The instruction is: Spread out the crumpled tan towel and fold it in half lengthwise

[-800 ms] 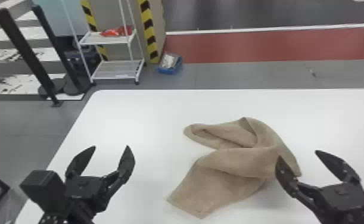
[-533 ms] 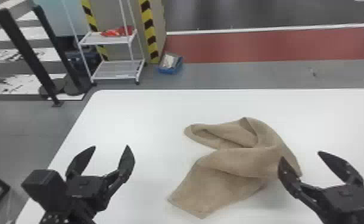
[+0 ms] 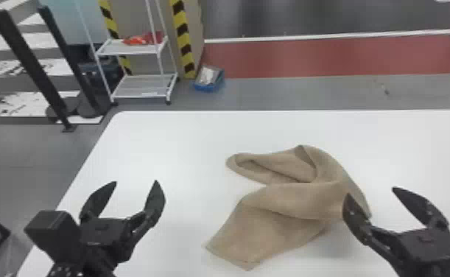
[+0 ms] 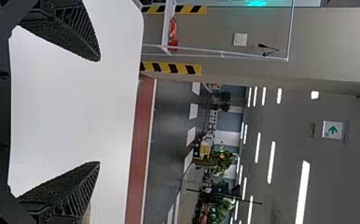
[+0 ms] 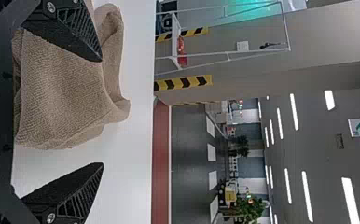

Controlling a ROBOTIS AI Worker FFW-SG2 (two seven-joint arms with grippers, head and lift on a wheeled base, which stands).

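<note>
The tan towel (image 3: 286, 206) lies crumpled on the white table (image 3: 168, 147), a loop of it bent over at the back and a flatter corner towards the front. To its left, apart from it, is my left gripper (image 3: 135, 184), open and holding nothing. My right gripper (image 3: 371, 193) is at the towel's right edge, open, its left finger overlapping that edge in the head view. In the left wrist view my left gripper (image 4: 100, 111) is spread wide. In the right wrist view the towel (image 5: 61, 88) is beyond my right gripper (image 5: 102, 112), partly behind one finger.
Beyond the table's far edge stand a white wire shelf (image 3: 139, 86) with red items and a blue bin (image 3: 209, 81) on the floor. Black posts (image 3: 32, 62) rise at the far left. Bare tabletop lies between the left gripper and the towel.
My right gripper has shifted slightly to the right in the head view. The towel and my left gripper look unmoved.
</note>
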